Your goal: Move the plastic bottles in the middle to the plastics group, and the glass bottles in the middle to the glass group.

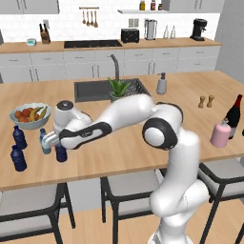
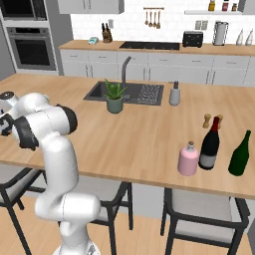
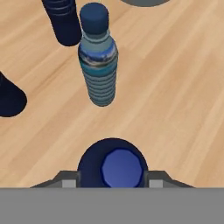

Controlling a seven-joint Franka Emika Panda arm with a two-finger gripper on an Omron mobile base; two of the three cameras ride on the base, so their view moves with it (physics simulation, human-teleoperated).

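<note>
My gripper (image 1: 59,147) points down near the counter's left end, shut on a dark navy plastic bottle (image 1: 61,153). In the hand view its cap (image 3: 121,168) sits between my fingertips (image 3: 68,182). The slim teal plastic bottle (image 3: 98,65) stands upright just beyond it, also seen from the left base (image 1: 45,144). The plastics group is two navy bottles (image 1: 19,137) (image 1: 18,158) left of these, seen from the hand as one navy bottle (image 3: 65,22) and another (image 3: 8,98). Far right, the pink glass bottle (image 1: 220,134) (image 2: 188,159) stands beside the dark wine bottle (image 1: 233,114) (image 2: 209,144).
A fruit bowl (image 1: 29,116) sits behind the navy bottles. The sink (image 1: 93,90), a potted plant (image 1: 119,88) and a soap dispenser (image 1: 162,84) are mid-counter. Two shakers (image 1: 206,101) and a green bottle (image 2: 240,154) stand at the right. Stools (image 1: 128,186) line the front edge.
</note>
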